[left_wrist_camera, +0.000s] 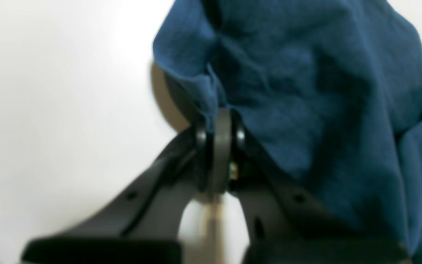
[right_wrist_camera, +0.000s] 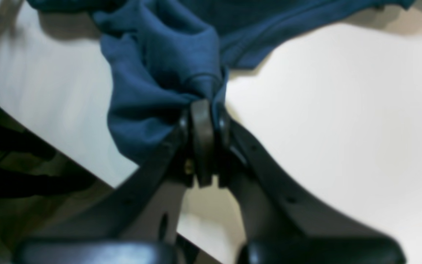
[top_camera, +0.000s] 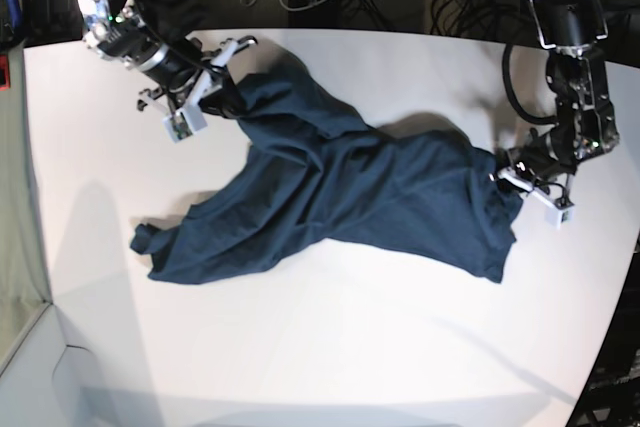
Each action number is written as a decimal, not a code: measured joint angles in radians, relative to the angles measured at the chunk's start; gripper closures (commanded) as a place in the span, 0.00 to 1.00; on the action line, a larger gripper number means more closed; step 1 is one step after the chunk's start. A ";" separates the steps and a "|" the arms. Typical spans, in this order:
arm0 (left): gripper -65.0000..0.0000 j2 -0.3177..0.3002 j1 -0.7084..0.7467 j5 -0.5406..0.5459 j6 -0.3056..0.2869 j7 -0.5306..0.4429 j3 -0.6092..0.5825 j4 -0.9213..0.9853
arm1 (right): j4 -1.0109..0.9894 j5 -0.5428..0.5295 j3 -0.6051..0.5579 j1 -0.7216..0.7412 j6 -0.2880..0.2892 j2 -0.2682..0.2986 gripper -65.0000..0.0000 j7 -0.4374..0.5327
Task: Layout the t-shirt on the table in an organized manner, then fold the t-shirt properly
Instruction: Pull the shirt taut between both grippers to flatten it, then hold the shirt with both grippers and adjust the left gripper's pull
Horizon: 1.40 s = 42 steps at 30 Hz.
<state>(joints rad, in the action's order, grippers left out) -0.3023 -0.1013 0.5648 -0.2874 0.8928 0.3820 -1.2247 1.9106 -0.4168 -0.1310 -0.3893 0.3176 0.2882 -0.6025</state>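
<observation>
item: t-shirt, dark navy, one piece. lies crumpled across the middle of the table, stretched between two held points, with a loose wrinkled tail trailing toward the near left of the base view. not yet laid flat; layout step appears to be in hand, folding not begun.

item: left gripper, at the right of the base view. jaws closed together, pinching a bunched edge of the cloth; the fabric hangs down from the pinch.

item: right gripper, at the upper left of the base view. jaws closed tight on a gathered wad of cloth, several layers thick by the look of it.

risks, as judged:
- both pinches take bunched cloth, not a clean hem or corner; pulling apart may spread the shirt twisted or doubled over itself.
- the left pinch looks shallow, near the very edge; a hard pull could slip the cloth free.
- the trailing tail lies flat on the table; lifting too little would drag and wrinkle it further.
- which part of the garment each gripper holds cannot be told.

edges and room:
- the right wrist view shows the table edge close beside that gripper, with dark floor beyond; little margin that way.
- the left gripper sits near the curved right edge.
- broad bare tabletop lies toward the near side, the best room for spreading.
</observation>
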 measured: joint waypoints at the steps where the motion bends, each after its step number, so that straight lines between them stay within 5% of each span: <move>1: 1.00 0.004 0.009 0.014 0.000 0.019 0.024 -0.051 | 0.000 0.000 0.000 0.000 0.000 0.000 1.00 0.000; 10: 1.00 0.016 -0.071 0.117 0.004 0.151 0.190 -0.377 | -0.002 -0.007 0.048 0.024 0.000 0.042 1.00 0.000; 24: 1.00 0.018 -0.216 -0.106 0.005 0.123 0.189 0.010 | -0.002 -0.007 0.193 0.042 0.000 0.047 1.00 -0.001; 30: 0.99 0.011 -0.259 -0.183 0.005 -0.064 0.166 0.273 | -0.018 -0.008 0.190 0.089 0.000 0.044 1.00 0.002; 33: 0.99 0.002 -0.295 -0.178 0.002 -0.072 0.164 0.313 | -0.050 -0.007 0.190 0.104 0.000 0.045 1.00 0.003; 42: 0.79 -0.014 -0.317 -0.179 0.003 -0.061 0.168 0.251 | -0.071 -0.004 0.187 0.097 0.000 0.043 1.00 0.000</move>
<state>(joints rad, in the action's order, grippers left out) -0.3161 -0.4179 0.3862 -0.2840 0.8314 0.5499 -0.9737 1.8397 -0.4206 0.0559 -0.2928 0.3180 0.3317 -0.6025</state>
